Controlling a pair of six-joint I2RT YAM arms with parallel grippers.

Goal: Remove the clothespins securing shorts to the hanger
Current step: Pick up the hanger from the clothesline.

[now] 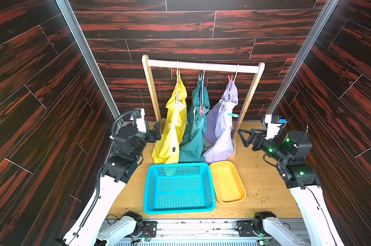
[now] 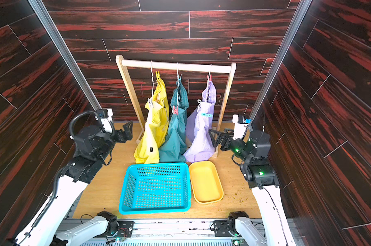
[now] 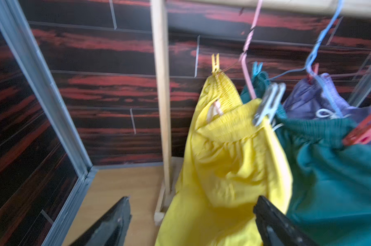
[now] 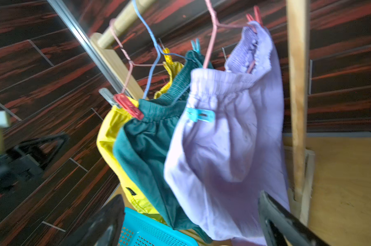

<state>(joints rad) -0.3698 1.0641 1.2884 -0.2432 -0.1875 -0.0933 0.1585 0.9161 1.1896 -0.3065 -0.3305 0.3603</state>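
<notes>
Approach step, nothing unclipped yet, left tool (image 2: 128,127) and right tool (image 1: 242,137) wide open, empty, flanking the wooden rack (image 1: 212,66); next, probably pinching the grey-white clothespin (image 1: 232,115) off the yellow shorts (image 1: 220,132).

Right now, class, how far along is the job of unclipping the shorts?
Done: nothing yet; nothing lies in the basket. In hand: the left gripper and right gripper are open, holding nothing, near the yellow shorts and lavender shorts. Left: all six pegs are clipped on, two per pair, teal shorts included.
</notes>
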